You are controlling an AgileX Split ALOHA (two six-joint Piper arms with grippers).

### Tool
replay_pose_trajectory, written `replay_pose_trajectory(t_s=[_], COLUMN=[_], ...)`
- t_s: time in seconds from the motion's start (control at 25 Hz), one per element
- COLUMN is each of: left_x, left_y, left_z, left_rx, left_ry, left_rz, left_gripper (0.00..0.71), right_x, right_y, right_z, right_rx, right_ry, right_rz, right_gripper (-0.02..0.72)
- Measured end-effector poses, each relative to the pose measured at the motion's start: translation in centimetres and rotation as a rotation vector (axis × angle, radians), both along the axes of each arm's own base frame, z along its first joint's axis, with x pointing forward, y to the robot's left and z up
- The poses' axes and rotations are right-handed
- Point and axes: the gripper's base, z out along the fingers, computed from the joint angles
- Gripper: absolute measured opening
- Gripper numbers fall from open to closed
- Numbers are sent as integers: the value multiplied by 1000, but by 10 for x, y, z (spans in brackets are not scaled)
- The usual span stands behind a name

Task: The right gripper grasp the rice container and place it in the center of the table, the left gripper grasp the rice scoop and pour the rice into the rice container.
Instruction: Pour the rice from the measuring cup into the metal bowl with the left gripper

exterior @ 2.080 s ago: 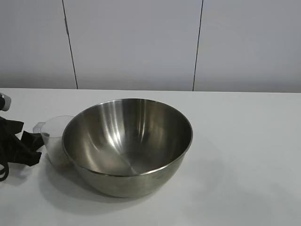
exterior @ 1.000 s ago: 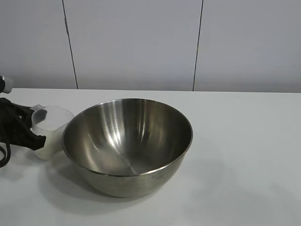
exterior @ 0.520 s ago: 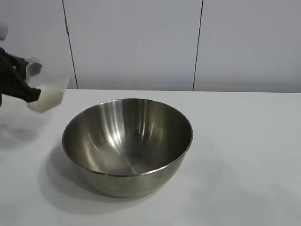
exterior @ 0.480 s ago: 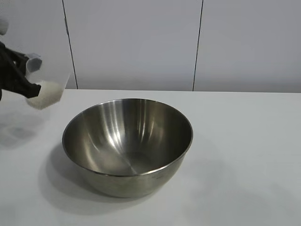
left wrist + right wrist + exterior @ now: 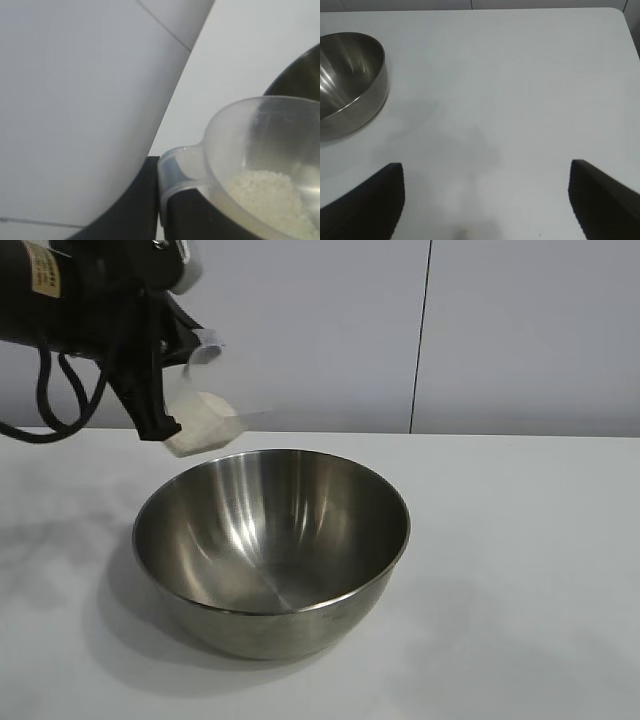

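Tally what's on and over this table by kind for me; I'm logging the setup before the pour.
Steel bowls: 1, the rice container standing on the table.
Clear plastic cups: 1, the rice scoop, tilted above the bowl's rim with rice in it.
Grippers: 2, the left gripper with jaws shut on the scoop, the right gripper open over bare table.
Total: 4

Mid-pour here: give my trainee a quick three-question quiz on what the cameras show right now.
1. True or false: the rice container already holds rice.
2. Which hand holds the rice scoop? A) left hand B) right hand
3. Fill in: the tilted scoop sits above the container's ____ rim, as the exterior view shows it.

Key: 1. False; its inside is bare and the rice is in the scoop. 2. A; the right hand is open above the table. 3. left.
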Motion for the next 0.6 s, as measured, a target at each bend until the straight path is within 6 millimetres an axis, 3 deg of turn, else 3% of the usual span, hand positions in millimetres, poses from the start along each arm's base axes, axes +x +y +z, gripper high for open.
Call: replay_pose_trajectory(t_s=[0.36,0.6], left_x=[4,0], left_y=[-9,-11], left_z=[-10,-14], left_rx=[329,465], left_ry=[-368,-473], left_rz=[-294,-428], left_gripper=[3,3], right_x=[0,0], right_y=[0,0], right_z=[0,0], right_rx=[0,0], right_ry=[0,0], right_rz=[0,0], right_gripper=[610,610])
